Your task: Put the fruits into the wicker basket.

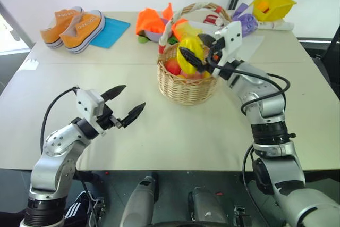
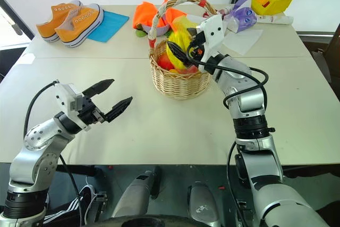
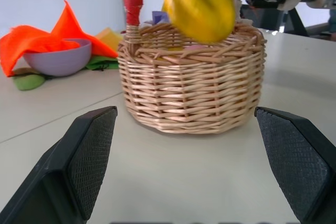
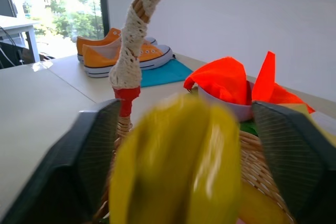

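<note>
the right claw (image 1: 197, 49) sits above the centre of the frame with its two black fingers spread wide over the wicker basket (image 1: 186, 86), and the ribbed yellow starfruit (image 1: 189, 51) shows between them, blurred in the right wrist view, so it looks let go and dropping rather than gripped. the risk is in where it lands: the basket already carries a red fruit (image 1: 173, 67) and other pieces, so the starfruit could strike the heap or the rim, bounce, and roll out onto the bench (image 1: 175, 131). the tall arched handle (image 1: 183, 11), wrapped in white and red, stands just beside the spread fingers, and a careless withdrawal could hook it and tip the basket or drag it. the left claw (image 1: 126, 103), in the lower left, hangs open and empty over bare bench, well apart from the basket. behind the basket lie an orange cloth heap (image 1: 150, 20) and, at upper left, orange shoes (image 1: 74, 26).
</note>
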Robot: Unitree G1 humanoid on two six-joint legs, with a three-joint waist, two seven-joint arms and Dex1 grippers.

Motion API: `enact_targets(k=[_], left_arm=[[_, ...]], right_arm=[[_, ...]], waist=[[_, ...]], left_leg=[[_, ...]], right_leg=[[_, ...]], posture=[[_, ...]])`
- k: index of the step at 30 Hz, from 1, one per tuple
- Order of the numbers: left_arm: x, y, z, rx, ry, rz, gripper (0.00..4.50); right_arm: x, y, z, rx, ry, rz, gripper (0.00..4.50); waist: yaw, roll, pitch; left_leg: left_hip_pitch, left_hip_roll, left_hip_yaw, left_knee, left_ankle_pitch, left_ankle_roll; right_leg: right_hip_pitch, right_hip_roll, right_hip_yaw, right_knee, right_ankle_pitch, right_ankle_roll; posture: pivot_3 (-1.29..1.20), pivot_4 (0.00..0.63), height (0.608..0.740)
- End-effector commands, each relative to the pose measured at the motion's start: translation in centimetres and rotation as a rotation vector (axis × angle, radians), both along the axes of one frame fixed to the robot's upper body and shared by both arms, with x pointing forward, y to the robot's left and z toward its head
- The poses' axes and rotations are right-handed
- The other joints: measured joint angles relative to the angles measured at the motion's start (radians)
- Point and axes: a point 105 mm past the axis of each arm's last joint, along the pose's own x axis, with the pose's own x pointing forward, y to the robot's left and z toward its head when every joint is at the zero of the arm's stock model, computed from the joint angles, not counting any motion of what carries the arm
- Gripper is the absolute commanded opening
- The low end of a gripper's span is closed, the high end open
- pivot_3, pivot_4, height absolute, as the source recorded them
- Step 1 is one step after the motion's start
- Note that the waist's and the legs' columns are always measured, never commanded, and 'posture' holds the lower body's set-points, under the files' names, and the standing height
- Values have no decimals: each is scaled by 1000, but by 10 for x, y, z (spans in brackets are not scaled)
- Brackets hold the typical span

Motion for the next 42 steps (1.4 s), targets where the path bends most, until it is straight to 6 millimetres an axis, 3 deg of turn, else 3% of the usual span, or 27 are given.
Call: enact_targets(k=[1, 4, 7, 10, 15, 21, 27, 30, 37, 42], left_arm=[[-7, -8, 5, 2, -23, -36, 4500], [-10, -10, 4, 1, -12, -61, 4500], [-16, -17, 3, 12, -9, -116, 4500], [-17, -22, 4, 6, -14, -154, 4500], [-15, -32, 8, -11, -19, -202, 4500], [-11, -27, 6, 12, -20, -199, 4500], [0, -16, 12, 0, -75, -84, 4500], [-1, -17, 11, -5, -76, -70, 4500], [-7, -21, 8, -16, -65, -75, 4500], [-7, -25, 6, -26, -55, -97, 4500]], right_arm=[[-29, -3, 33, 29, -154, 119, 4451], [-59, -10, 44, 27, -203, 229, 4451], [-70, -38, 32, 0, -147, 181, 4451], [-58, -77, 21, -22, -136, -28, 4451], [-24, -106, 13, 12, -98, -314, 4451], [-2, -88, 9, 57, -93, -320, 4451], [18, -73, 2, 41, -89, -359, 4451], [26, -79, -2, 22, -75, -404, 3544], [25, -102, -9, 9, -59, -452, 172], [5, -143, -5, 15, -70, -491, 163]], waist=[[1, 0, 0], [3, 0, 0], [6, 0, 0], [5, -1, -1], [-4, -1, -1], [-3, 0, -1], [1, 0, -1], [3, 0, -1], [1, 0, -1], [20, 0, -1]], left_leg=[[0, 0, 0, 0, 0, 0], [0, 0, 0, 0, 0, 0], [0, 0, 0, 0, 0, 0], [0, 0, -1, 0, -1, 0], [1, 1, 1, 0, 0, 0], [0, 1, 1, -1, 0, 0], [1, 1, 0, 0, 0, 0], [1, 0, 0, 0, 0, 0], [1, 1, 0, 0, 0, 0], [1, -1, 0, 1, 0, 0]], right_leg=[[0, 0, 0, 0, 0, 0], [0, 0, 0, 0, 0, 0], [1, -1, 0, 0, 0, 0], [2, -2, 0, -2, 0, 0], [1, -2, 1, -2, 0, 0], [2, 0, 0, -1, 0, 0], [1, 1, 0, 0, 0, 0], [1, 0, 0, 0, 0, 0], [2, 1, 0, 1, 0, 0], [1, 0, 0, 0, 0, 0]], posture=[[0, 150, 740], [0, 150, 740], [0, 150, 740], [0, 150, 740], [0, 150, 740], [0, 150, 740], [0, 150, 740], [0, 150, 740], [0, 150, 740], [0, 150, 740]])
